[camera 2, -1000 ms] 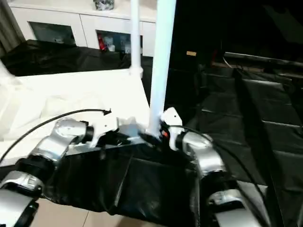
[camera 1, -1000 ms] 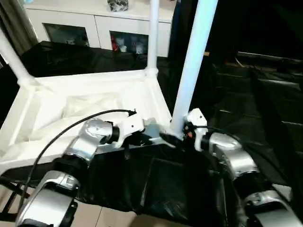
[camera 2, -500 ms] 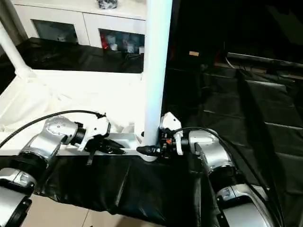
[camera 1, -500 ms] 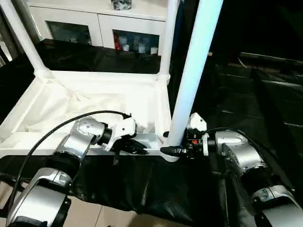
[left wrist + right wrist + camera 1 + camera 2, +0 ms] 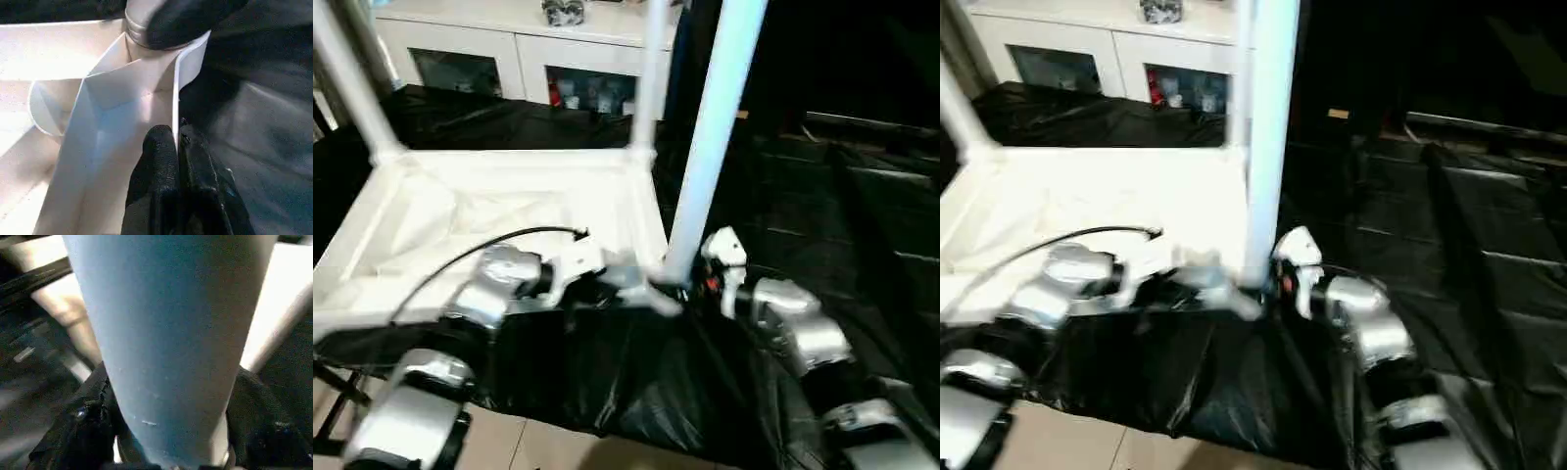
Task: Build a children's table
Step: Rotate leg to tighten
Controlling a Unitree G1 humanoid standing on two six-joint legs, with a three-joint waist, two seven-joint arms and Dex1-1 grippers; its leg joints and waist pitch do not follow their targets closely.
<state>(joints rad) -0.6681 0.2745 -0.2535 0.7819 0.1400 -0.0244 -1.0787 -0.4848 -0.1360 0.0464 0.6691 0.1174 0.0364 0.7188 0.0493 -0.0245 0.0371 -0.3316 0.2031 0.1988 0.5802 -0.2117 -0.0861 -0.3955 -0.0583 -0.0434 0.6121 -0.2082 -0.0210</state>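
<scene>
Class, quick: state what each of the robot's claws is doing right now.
Left claw: shut, pinching the raised rim of the table top.
Right claw: closed around the near white leg.

You look down on the table top (image 5: 499, 211), upside down w/ raised rim up, resting on black sheeting (image 5: 607, 382). Three legs stand upright: far-left leg (image 5: 347, 83), far-right leg (image 5: 646, 83), and near-right leg (image 5: 710, 147), closest to you. Left gripper (image 5: 641, 289) lies along the near rim, beside the near-right corner; fingers blurred. Right gripper (image 5: 690, 284) sits at the base of the near-right leg, its silver forearm (image 5: 793, 333) trailing to the right. A black cable (image 5: 480, 250) arcs over the left arm. White cabinet (image 5: 519, 49) w/ glass doors stands behind.
</scene>
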